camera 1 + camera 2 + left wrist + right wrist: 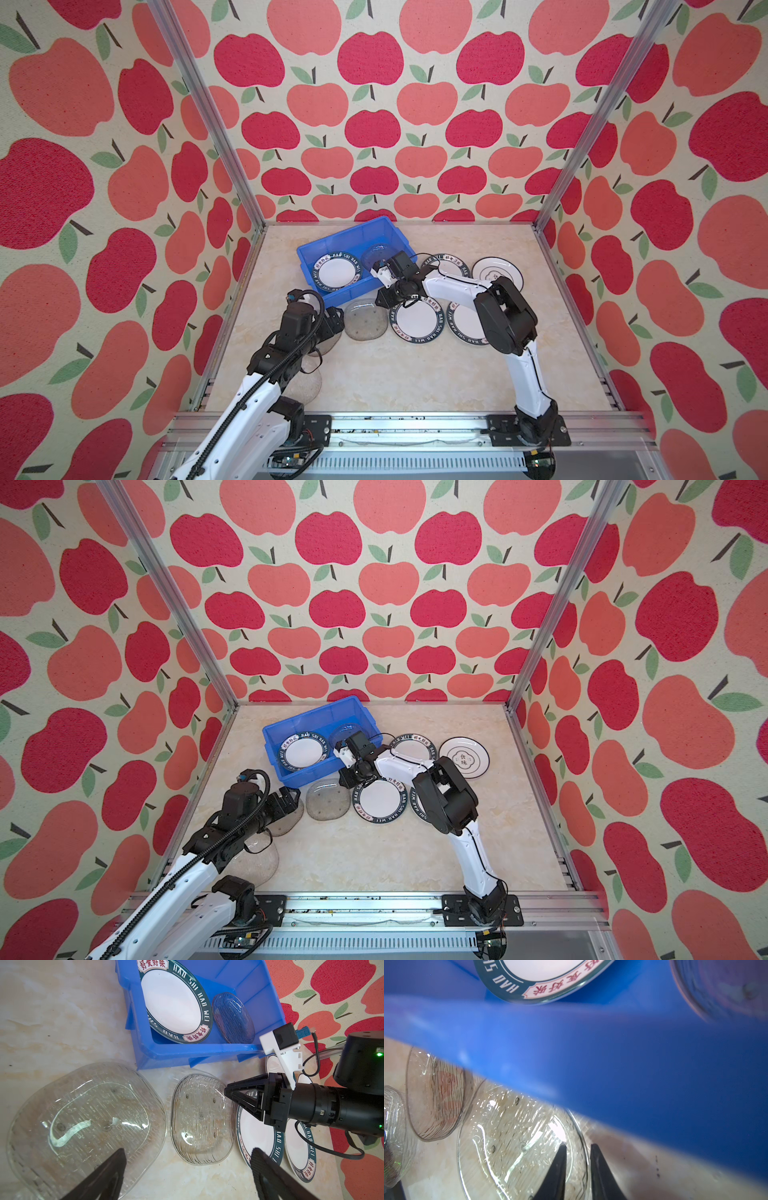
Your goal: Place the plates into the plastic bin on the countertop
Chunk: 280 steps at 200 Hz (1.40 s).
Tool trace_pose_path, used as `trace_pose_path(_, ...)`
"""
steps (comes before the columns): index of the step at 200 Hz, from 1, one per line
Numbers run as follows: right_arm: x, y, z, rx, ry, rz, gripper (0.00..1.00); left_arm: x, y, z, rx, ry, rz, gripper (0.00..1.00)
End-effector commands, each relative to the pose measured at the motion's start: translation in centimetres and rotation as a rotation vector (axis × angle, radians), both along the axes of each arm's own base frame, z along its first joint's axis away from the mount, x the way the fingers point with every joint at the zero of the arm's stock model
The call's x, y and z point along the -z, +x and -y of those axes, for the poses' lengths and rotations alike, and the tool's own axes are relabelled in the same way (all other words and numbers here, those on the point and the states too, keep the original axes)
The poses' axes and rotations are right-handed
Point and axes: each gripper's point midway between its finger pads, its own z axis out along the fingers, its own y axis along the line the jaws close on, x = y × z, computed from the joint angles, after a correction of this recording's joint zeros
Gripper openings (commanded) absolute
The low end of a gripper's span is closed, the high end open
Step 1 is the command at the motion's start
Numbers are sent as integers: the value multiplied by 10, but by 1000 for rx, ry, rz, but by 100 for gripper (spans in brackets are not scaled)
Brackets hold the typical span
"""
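I look down on the blue bin [316, 715], skewed on the countertop [374, 854], with 1 lettered plate [301, 751] and 1 tinted glass plate [347, 731] inside. My right gripper [344, 778] sits low just outside the bin's near wall, at the edge of the middle glass plate [328, 802]. My left gripper [292, 799] hangs over the left glass plate [289, 823]. To the right lie 3 more lettered plates [380, 800] and 1 ringed plate [464, 756].
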Motion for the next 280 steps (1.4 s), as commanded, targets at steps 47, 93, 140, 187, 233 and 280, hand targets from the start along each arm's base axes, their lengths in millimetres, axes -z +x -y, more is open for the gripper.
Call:
trace_pose_path(47,42,-24,24,-2,-144,-99,25,2,-2,-2,4,12,-6,96)
trace_pose_path(93,47,-25,28,3,-157,-106,25,3,-3,-1,6,6,-11,95)
trace_pose_path(140,52,-26,26,5,-165,-122,25,7,-4,-1,-1,-3,-13,95)
trace_pose_path(187,62,-28,32,11,-196,-126,26,8,-2,0,1,-6,-15,95)
trace_pose_path(233,54,-28,31,22,-157,-112,37,8,0,1,2,-8,-13,95)
trace_pose_path(280,5,-10,12,14,-83,-39,37,4,3,1,2,-7,1,95)
